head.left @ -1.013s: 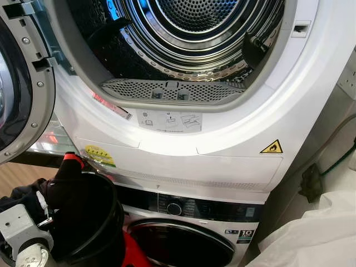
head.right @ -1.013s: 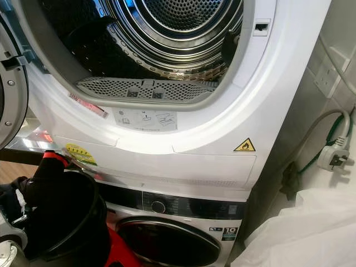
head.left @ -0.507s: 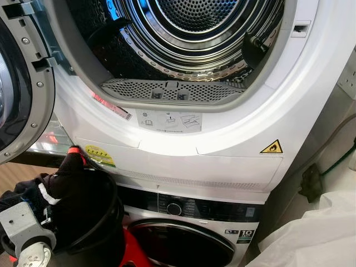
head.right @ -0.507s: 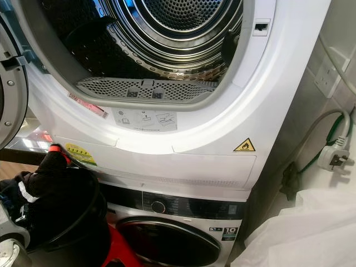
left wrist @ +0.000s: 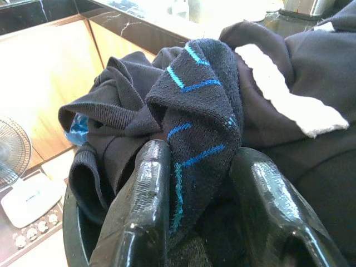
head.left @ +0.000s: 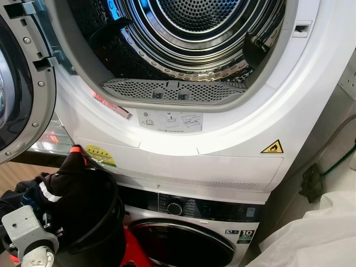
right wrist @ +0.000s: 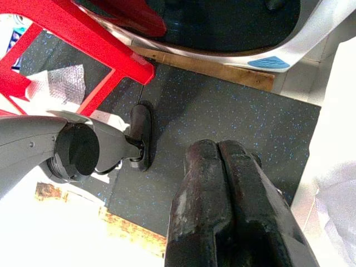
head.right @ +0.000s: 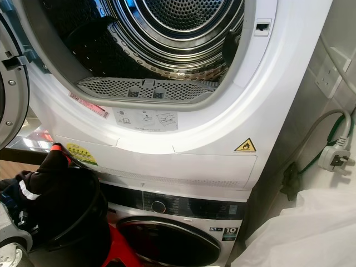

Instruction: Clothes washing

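Stacked white dryer (head.left: 233, 150) with open steel drum (head.left: 194, 33) sits over a front-load washer (head.left: 183, 245); grey-rimmed door (head.left: 22, 83) swung to the left. Dark clothes bundle (head.left: 72, 189), black knit with blue stripes and a white tag, heaps over the black round plastic basket (head.left: 103, 222) beside the washer. Left gripper (left wrist: 194, 183) fingers are open around a striped fold of the clothes. Right gripper (right wrist: 222, 189) hangs over speckled floor (right wrist: 222, 100), fingers pressed together. Versus a second ago, bundle is slightly higher, left wrist shifted a little.
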Motion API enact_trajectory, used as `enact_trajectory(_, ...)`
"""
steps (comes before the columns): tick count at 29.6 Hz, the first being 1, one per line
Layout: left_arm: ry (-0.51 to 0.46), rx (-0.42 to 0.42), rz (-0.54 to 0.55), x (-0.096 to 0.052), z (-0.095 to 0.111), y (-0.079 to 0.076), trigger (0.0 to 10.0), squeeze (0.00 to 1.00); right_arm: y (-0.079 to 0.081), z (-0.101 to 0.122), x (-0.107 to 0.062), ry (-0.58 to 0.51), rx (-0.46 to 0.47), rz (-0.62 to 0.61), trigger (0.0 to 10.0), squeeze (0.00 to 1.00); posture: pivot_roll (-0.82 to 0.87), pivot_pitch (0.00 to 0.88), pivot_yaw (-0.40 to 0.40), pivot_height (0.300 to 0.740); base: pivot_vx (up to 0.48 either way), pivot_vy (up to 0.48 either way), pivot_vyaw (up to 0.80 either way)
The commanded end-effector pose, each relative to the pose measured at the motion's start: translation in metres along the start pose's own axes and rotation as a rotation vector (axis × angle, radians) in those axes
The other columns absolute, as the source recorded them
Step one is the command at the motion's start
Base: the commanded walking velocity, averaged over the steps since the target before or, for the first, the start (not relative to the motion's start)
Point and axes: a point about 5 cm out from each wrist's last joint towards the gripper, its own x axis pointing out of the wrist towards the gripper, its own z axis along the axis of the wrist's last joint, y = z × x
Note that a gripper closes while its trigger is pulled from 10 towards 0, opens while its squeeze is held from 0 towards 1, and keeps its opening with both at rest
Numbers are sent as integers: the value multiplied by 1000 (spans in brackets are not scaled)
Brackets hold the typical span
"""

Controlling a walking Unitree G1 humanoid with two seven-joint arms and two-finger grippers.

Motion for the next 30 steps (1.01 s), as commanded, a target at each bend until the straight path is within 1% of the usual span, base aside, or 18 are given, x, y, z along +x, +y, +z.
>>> enact_trajectory(1,-3,9,9,5,4,1,0,0,4,0,1,2,-17,12,10000,0,146,0,108,740,0,0,0)
enact_trajectory(8,-8,6,10,6,7,1,0,0,5,8,1,-17,-11,18,10000,0,142,0,110,740,0,0,0)
enact_trajectory(13,-7,-3,17,5,5,2,0,0,5,7,1,-15,-6,18,10000,0,147,0,108,740,0,0,0)
enact_trajectory(15,-36,-26,-11,4,9,-2,0,0,5,6,1,-11,-7,19,10000,0,149,0,108,740,0,0,0)
enact_trajectory(18,-70,-29,-48,2,13,-6,0,0,6,6,1,-10,-7,20,10000,0,147,0,111,740,0,0,0)
enact_trajectory(19,-131,-48,-121,-2,19,-14,0,0,6,6,1,-9,-8,21,10000,0,148,0,110,740,0,0,0)
enact_trajectory(20,-175,-33,-165,-5,23,-18,0,0,6,6,1,-10,-8,22,10000,0,148,0,109,740,0,0,0)
enact_trajectory(21,-233,-1,-221,-10,28,-24,0,0,7,7,1,-11,-11,25,10000,0,147,0,109,740,0,0,0)
enact_trajectory(22,-259,25,-253,-14,30,-28,0,0,7,7,1,-12,-13,29,10000,0,147,0,108,740,0,0,0)
enact_trajectory(24,-328,106,-321,-23,35,-35,0,0,9,7,2,-11,-17,46,10000,0,147,0,108,740,0,0,0)
enact_trajectory(25,-348,91,-329,-30,37,-34,0,0,9,7,2,-12,-19,47,10000,0,145,0,107,740,0,0,0)
enact_trajectory(29,-428,169,-315,-48,41,-29,0,0,9,8,2,-20,-12,50,10000,0,146,0,107,740,0,0,0)
enact_trajectory(30,-468,201,-330,-54,43,-30,0,0,9,8,2,-22,-10,50,10000,0,148,0,105,740,0,0,0)
